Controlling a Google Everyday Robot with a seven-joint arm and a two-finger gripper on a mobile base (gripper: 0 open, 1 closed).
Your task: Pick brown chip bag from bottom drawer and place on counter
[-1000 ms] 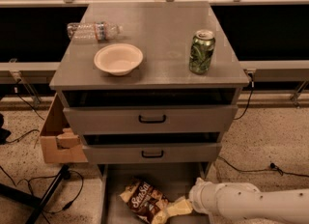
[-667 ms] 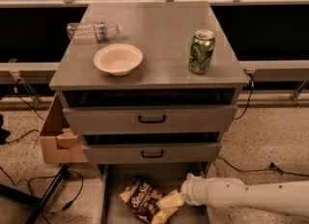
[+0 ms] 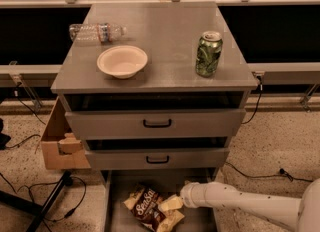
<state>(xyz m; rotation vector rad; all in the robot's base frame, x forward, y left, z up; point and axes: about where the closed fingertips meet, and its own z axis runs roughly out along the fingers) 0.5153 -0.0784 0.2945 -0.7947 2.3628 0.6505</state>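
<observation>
So the chip bag [image 3: 147, 207] is lying flat in the pulled-out bottom drawer [image 3: 117, 188], with its long axis on a diagonal from back-left to front-right and the white lettering facing up. The gripper [image 3: 174, 207] is down in the drawer right at the bag's right end, and the arm [image 3: 240, 203] is stretched in from the right. Honestly can't tell if it's wide or clamped on anything. On the tabletop [image 3: 165, 31] there's a green can [image 3: 208, 53], a bowl [image 3: 122, 61], and a bottle [image 3: 97, 31] on its side.

The crinkled, white-lettered brown chip bag [image 3: 146, 205] lies flat and slanted in the middle of the pulled-out grey bottom drawer [image 3: 119, 188], well below the glossy grey counter [image 3: 160, 26], with the gripper [image 3: 172, 209] low in that drawer at the bag's right end.
</observation>
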